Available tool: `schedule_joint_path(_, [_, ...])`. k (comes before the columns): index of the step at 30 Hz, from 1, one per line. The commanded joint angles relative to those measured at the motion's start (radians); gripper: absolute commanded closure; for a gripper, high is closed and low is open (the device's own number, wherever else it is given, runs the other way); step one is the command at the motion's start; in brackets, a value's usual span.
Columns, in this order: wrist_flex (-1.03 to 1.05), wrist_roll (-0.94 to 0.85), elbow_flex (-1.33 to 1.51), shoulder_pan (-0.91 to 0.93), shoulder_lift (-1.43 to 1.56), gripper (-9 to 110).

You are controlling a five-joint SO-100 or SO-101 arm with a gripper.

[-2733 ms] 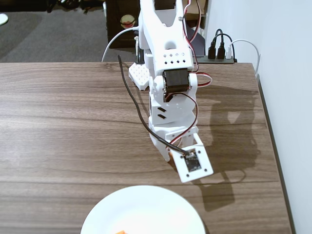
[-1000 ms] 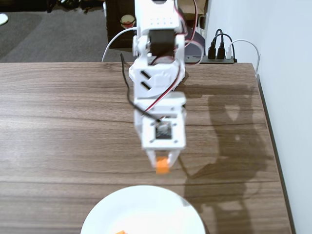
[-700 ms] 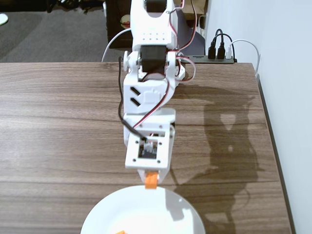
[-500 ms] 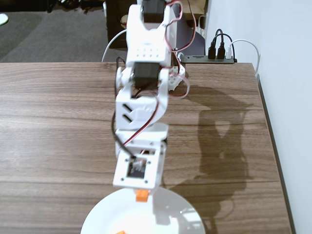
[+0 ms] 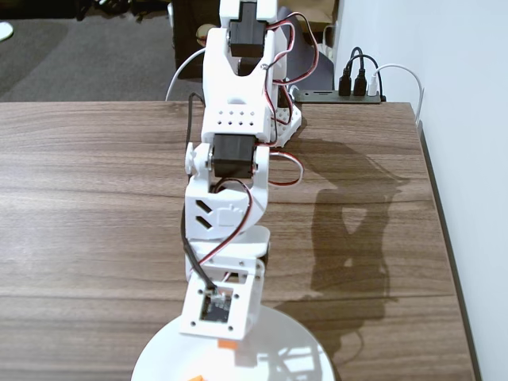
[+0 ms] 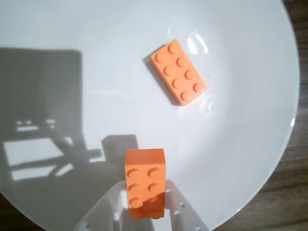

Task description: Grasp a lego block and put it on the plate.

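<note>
In the wrist view my gripper [image 6: 146, 208] is shut on an orange lego block [image 6: 145, 180], held by its near end between the two white fingers [image 6: 179, 211], studs facing the camera, above the white plate [image 6: 72, 29]. A second orange lego block [image 6: 179, 72] lies flat on the plate, upper right of centre, turned diagonally. In the fixed view the arm reaches toward the camera and hangs over the plate [image 5: 298, 345] at the bottom edge. A bit of the held block [image 5: 228, 344] shows under the wrist, and an orange sliver [image 5: 198, 378] shows at the frame's bottom.
The wooden table [image 5: 87, 198] spreads around the plate. The arm's base [image 5: 282, 123] stands at the table's far edge. A power strip with plugs [image 5: 349, 91] sits to the right of it. A white wall [image 5: 468, 119] runs along the right side. Dark table wood [image 6: 288, 192] shows beyond the plate's rim.
</note>
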Motion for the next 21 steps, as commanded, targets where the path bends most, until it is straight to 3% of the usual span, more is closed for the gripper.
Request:
schedule_joint_path(1, [-0.012, 0.006, -0.046, -0.006, 0.006, 94])
schedule_joint_path(8, [-0.003, 0.006, -0.046, -0.009, 0.002, 92])
schedule_joint_path(15, [0.02, 0.002, -0.044, -0.012, 0.006, 79])
schedule_joint_path(21, [0.031, 0.006, -0.04, -0.014, 0.015, 78])
